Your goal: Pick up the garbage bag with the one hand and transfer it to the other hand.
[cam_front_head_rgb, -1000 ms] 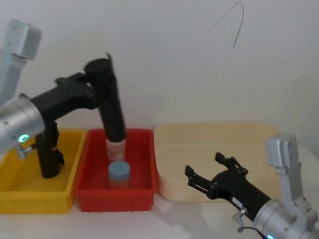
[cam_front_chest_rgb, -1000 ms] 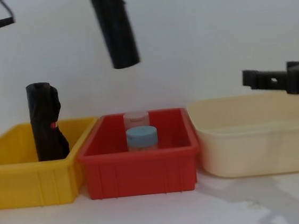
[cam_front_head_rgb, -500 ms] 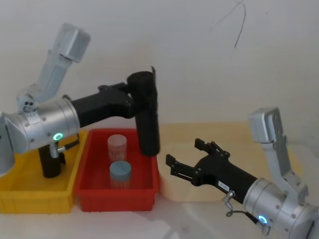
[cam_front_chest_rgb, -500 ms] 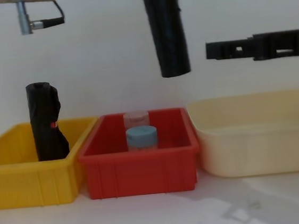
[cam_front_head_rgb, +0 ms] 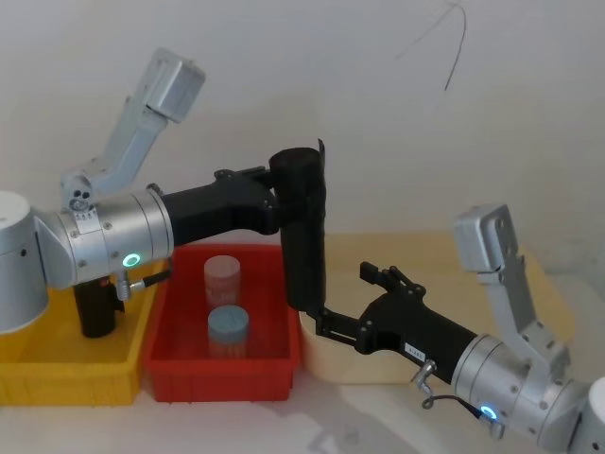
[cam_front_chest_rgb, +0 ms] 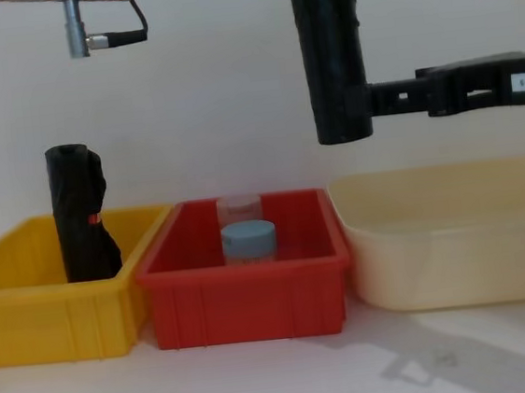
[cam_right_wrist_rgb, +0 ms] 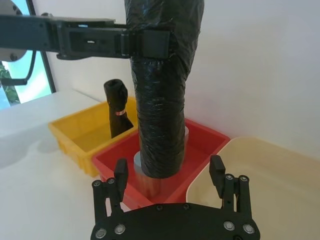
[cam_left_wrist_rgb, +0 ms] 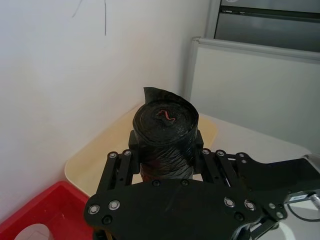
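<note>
Bins sat in a row on the table [cam_front_chest_rgb: 262,375]. Yellow bin [cam_front_chest_rgb: 32,324] at far L, w/ a second black roll [cam_front_chest_rgb: 81,215], red-marked, standing in it. Red bin [cam_front_chest_rgb: 245,301] next, w/ two jars [cam_front_chest_rgb: 248,240] inside. Above the red bin's R edge the garbage bag [cam_front_head_rgb: 304,246] hung upright in mid-air, well clear of everything below. L gripper [cam_front_head_rgb: 280,200] had its fingers clenched on the roll's upper part. R gripper [cam_right_wrist_rgb: 168,169], over the cream tub [cam_front_chest_rgb: 456,251], had its fingers spread wide either side of the roll's lower end, not yet pinching. Judgement: tightly wound plastic, so prob. stiff enough to take as a cylinder and moderate in weight, but slick film & a loose flap at top. Best hold for R: round the firm body, lower third, below L's fingers. Squeeze hard before L lets go, else it may slip.
</note>
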